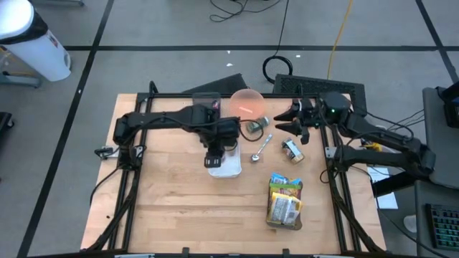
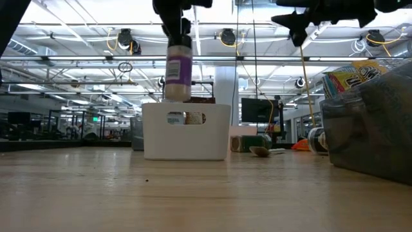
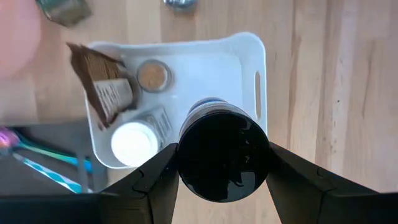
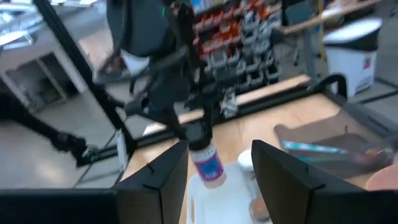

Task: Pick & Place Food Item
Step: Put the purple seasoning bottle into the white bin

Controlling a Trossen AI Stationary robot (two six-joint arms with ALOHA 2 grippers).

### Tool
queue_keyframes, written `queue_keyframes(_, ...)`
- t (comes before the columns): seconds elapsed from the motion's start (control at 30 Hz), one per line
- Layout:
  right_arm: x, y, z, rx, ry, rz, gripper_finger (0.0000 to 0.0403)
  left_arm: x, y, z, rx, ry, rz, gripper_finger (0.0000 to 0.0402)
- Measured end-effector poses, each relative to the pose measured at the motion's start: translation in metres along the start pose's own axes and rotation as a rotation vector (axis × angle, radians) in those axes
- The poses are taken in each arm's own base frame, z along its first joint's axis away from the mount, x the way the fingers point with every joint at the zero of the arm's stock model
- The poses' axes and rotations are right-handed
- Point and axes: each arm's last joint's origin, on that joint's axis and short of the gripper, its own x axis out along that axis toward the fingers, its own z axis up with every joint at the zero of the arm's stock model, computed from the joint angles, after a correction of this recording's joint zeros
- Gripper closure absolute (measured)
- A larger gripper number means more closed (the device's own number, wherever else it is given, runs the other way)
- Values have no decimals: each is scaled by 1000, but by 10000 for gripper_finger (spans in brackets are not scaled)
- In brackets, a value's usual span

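A bottle [image 2: 178, 71] with a purple label and a black cap hangs upright just above the white bin [image 2: 187, 132], with my left gripper [image 1: 215, 152] shut on its top. The bin [image 3: 249, 56] stands on the table's middle and holds a brown packet [image 3: 102, 84], a tan-lidded jar [image 3: 153, 75] and a white-lidded bottle [image 3: 132, 143]. My right gripper [image 1: 287, 120] hovers open at the far right, high above the table, with nothing between its fingers [image 4: 158, 174]. It faces the left arm and the bottle [image 4: 208, 165]. My left gripper pinches the bottle's black cap [image 3: 224, 152] between its two fingers [image 3: 158, 177], one on each side. The fingers come from above, pointing down. The bottle hangs upright below them, clear of the bin and over the bin's free near part.
A pink bowl [image 1: 247, 104] and a green tin [image 1: 257, 127] stand beyond the bin. A spoon [image 1: 262, 147] and a small can [image 1: 292, 150] lie to its right, and snack bags [image 1: 285, 202] near the front right. The table's left half and front are bare wood.
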Motion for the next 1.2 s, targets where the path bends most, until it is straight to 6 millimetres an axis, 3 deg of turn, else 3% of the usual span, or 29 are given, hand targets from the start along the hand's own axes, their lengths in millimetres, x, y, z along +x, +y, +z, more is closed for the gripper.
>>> queue_keyframes(0.23, -1, -1, -6, 24, -28, 1, 243, 21, -5, -3, -55, 12, -12, 191)
queue_keyframes(0.6, -1, -2, -6, 25, -27, 1, 244, 20, -2, -24, -158, -49, -7, 191)
queue_keyframes(0.83, 1, -3, -7, 30, -20, -2, 245, 36, -3, -33, -169, -43, -11, 191)
queue_keyframes(1.2, 2, -5, -7, 33, -25, -29, 245, 44, -2, -49, -231, -94, 31, 191)
